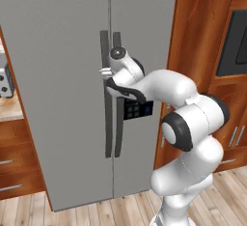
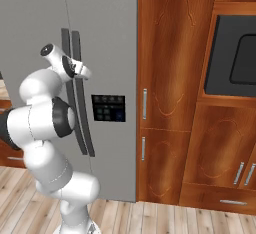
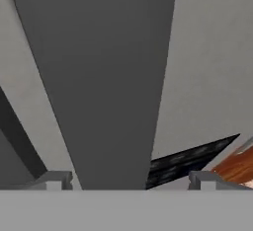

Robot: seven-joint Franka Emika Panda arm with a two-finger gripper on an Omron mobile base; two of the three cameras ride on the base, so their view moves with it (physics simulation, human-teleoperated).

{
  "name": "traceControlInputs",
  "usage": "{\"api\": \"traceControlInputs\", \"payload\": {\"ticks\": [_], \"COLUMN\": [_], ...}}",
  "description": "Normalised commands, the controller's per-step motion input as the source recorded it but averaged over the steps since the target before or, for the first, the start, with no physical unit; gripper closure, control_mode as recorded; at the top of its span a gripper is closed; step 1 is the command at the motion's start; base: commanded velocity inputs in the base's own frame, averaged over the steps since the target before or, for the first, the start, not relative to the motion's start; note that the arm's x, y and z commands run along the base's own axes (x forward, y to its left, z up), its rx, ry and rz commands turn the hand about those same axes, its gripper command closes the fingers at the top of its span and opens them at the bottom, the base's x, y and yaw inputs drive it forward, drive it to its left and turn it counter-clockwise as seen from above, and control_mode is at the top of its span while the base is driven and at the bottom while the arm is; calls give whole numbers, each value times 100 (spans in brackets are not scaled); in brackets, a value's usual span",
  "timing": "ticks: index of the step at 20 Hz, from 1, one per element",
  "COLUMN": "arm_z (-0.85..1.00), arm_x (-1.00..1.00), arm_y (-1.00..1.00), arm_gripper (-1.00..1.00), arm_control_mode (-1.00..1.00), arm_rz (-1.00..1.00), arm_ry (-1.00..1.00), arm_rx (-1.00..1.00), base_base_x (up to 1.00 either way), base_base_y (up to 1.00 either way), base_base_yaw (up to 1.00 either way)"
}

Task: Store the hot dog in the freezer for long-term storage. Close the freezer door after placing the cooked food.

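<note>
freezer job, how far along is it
Done: little. Both grey doors of the freezer look shut, and no hot dog can be seen. In hand: the pincer is open, straddling a dark vertical handle, apparently the one on the freezer door. Left: pull that door open, fetch the hot dog, place it inside, then shut the door.

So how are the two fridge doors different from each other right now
The freezer door on the right is narrower than the left door. It carries a dark control panel; the left door is plain. The gripper has its fingers either side of a dark bar handle with gaps, which looks like the freezer door's handle; the left door's handle is free. Both are flat grey and closed.
</note>
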Motion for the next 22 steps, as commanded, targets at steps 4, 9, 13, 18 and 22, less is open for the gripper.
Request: {"api": "traceControlInputs", "payload": {"ticks": [4,9,13,18,22], "arm_z": [36,56,73,20,0], "arm_x": [-22,-34,-13,15,52], "arm_y": [-43,-38,-23,0,-4], "arm_gripper": [-100,-100,-100,-100,-100], "arm_control_mode": [-100,-100,-100,-100,-100], "arm_rz": [1,0,1,5,10], "arm_ry": [-29,-18,-3,0,-13], "arm_rx": [12,4,0,0,5], "base_base_x": [0,0,0,0,0], "base_base_y": [0,0,0,0,0], "base_base_yaw": [0,0,0,0,0]}}
